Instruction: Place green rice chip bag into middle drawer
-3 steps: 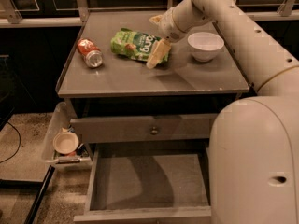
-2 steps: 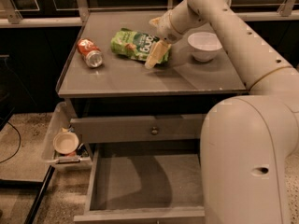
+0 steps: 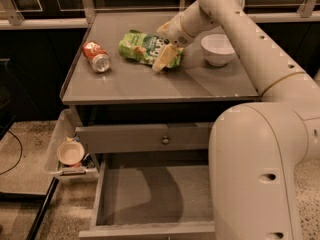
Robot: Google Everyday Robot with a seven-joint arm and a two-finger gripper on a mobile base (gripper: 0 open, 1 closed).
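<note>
The green rice chip bag (image 3: 142, 47) lies flat on the grey table top (image 3: 150, 81), light green with a dark-green round patch. My gripper (image 3: 166, 60) is down at the bag's right end, touching or just over it, reached in from the upper right. The middle drawer (image 3: 150, 196) is pulled open below the table, its grey floor bare with my arm's dark shadow. My arm's large pale body (image 3: 260, 174) covers the drawer's right side.
An orange-red soda can (image 3: 96, 57) lies on its side left of the bag. A white bowl (image 3: 218, 49) stands right of the gripper. The closed drawer front with a round knob (image 3: 165, 140) is above the open drawer. A clear bin holding a small bowl (image 3: 70, 153) sits at the left.
My gripper has edged slightly left and down at the bag's right end. The arm's lower body has shifted left in the foreground. The bag, can and bowl have not moved.
</note>
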